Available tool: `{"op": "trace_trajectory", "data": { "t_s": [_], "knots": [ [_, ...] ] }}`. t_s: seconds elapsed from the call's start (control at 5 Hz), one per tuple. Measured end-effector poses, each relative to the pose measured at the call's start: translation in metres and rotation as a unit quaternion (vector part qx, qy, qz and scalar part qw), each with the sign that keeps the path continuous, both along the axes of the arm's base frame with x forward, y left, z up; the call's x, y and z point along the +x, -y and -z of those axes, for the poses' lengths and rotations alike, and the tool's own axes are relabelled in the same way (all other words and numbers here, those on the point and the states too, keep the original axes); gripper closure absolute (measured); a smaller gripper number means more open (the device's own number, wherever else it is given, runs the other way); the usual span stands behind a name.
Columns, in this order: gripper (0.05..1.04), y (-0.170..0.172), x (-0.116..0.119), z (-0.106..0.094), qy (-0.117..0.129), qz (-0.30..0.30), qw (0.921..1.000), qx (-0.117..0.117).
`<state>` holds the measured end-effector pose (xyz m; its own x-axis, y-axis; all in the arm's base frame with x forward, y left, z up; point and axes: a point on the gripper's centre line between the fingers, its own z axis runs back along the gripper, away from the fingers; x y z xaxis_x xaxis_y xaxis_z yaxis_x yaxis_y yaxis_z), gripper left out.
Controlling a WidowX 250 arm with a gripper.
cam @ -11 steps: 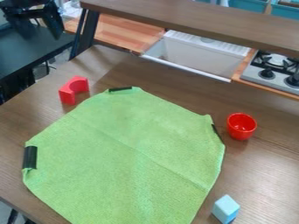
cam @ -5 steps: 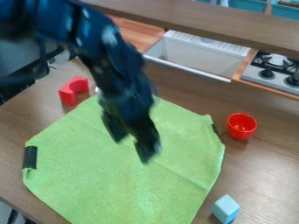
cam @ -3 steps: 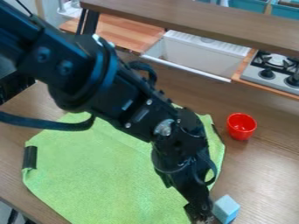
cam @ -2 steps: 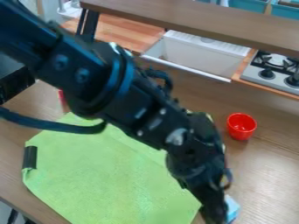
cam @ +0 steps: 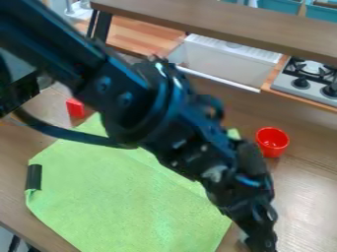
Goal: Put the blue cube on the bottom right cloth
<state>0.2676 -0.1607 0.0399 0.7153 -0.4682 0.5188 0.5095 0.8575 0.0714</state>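
Note:
The black gripper (cam: 260, 236) hangs low at the bottom right, over the spot beside the cloth's lower right edge. The blue cube is hidden behind the gripper there; whether it is held cannot be seen. Spread over the left and middle of the table, the green cloth (cam: 125, 192) has its upper right part covered by the arm.
A red cup (cam: 272, 141) stands right of the arm, close to its wrist. A red block (cam: 76, 108) lies on the table (cam: 19, 142) at the upper left, partly behind the arm. The sink (cam: 227, 64) and stove (cam: 309, 81) lie beyond the table's back edge.
The arm came in from the upper left, swung down across the cloth and moved right to where the blue cube stood. The cube has passed from sight behind the gripper.

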Motion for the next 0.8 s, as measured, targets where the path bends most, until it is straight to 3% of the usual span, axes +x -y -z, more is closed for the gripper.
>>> {"op": "trace_trajectory", "data": {
  "t_s": [0.4,0.6,0.8],
  "knots": [
    [0.127,0.003,0.012,0.022,-0.001,-0.014,0.9997,0.019],
    [0.405,0.003,0.019,0.032,-0.002,-0.037,0.9991,0.019],
    [0.608,0.002,0.023,0.030,0.008,-0.056,0.9983,0.009]
  ]
}}
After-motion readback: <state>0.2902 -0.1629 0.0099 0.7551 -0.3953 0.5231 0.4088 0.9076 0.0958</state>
